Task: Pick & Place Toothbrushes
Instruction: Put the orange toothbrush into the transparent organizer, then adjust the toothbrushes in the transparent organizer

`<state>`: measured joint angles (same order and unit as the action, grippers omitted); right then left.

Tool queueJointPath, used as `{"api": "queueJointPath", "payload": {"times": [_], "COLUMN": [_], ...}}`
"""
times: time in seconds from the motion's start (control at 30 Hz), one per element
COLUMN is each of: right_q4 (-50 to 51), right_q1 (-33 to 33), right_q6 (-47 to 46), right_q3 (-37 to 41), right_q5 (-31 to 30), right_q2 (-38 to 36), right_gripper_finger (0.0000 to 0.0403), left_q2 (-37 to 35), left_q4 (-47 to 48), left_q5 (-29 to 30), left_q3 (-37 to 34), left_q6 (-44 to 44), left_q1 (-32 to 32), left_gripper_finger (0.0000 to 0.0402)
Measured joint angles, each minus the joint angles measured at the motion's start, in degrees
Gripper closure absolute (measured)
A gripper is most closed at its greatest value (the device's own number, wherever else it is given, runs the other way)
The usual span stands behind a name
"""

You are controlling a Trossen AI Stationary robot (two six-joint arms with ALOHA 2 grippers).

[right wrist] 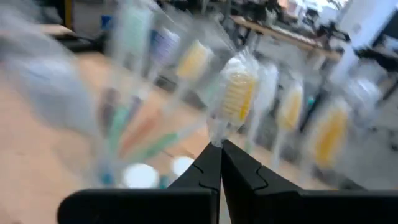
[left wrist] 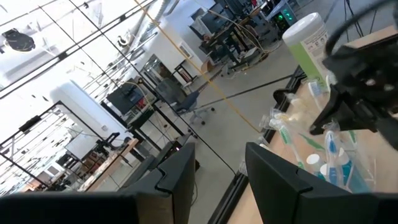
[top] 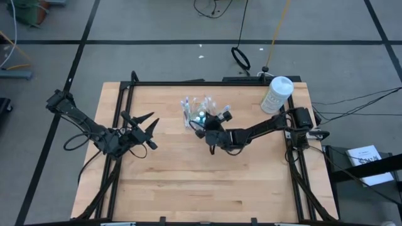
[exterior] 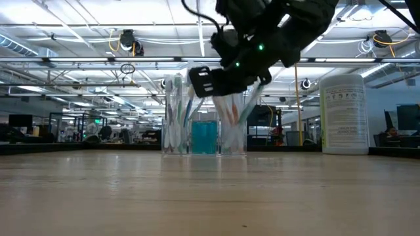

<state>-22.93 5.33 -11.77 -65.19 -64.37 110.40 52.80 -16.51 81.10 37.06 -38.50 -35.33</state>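
Because the right gripper (top: 202, 121) hangs over a clear holder (exterior: 204, 117) crowded with upright toothbrushes (exterior: 176, 108) near the far middle of the worktop (top: 188, 182), the main risk, as a judgement, is a knock: the arm could tip the light holder or drag neighbouring brushes out with it. In the right wrist view its fingers are clenched tip to tip just under a wrapped yellow-bristled brush head (right wrist: 236, 98); whether they pinch that wrapper cannot be told. A pinch that thin could slip. Short blue tubes with white caps (left wrist: 330, 151) stand among the brushes and could be caught too.

The right arm reaches in from the right edge, low and stretched, past a white wipes canister (top: 276, 94) at the far right. The left arm waits at the left side, well apart, its gripper (top: 151, 131) released and empty, pointing toward the holder.
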Motion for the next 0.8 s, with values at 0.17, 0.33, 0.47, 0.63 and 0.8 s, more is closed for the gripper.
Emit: {"api": "queueJointPath", "payload": {"times": [0.17,0.33,0.47,0.63,0.8], "right_q4": [6.8,6.6,6.6,6.7,7.7], "right_q1": [-1.0,-0.6,-0.6,-0.3,1.1], "right_q6": [-8.2,-7.0,-6.4,-5.1,-0.6], "right_q3": [0.0,0.0,0.0,0.1,0.2], "right_q5": [-0.7,-2.9,-2.1,3.1,3.1], "right_q2": [0.0,0.0,-0.4,-1.1,-2.8], "right_gripper_finger": [0.0403,0.0403,0.0392,0.0355,0.0315], "left_q2": [0.0,0.0,0.0,0.0,0.0], "left_q4": [0.0,0.0,0.0,0.0,0.0], "left_q5": [0.0,0.0,0.0,-0.1,-0.1], "left_q3": [0.0,0.0,0.0,0.0,0.0], "left_q6": [0.2,0.3,0.4,0.5,0.7], "left_q1": [0.0,0.0,0.0,0.0,0.0], "left_gripper_finger": [0.0254,0.0254,0.0254,0.0254,0.0254]}}
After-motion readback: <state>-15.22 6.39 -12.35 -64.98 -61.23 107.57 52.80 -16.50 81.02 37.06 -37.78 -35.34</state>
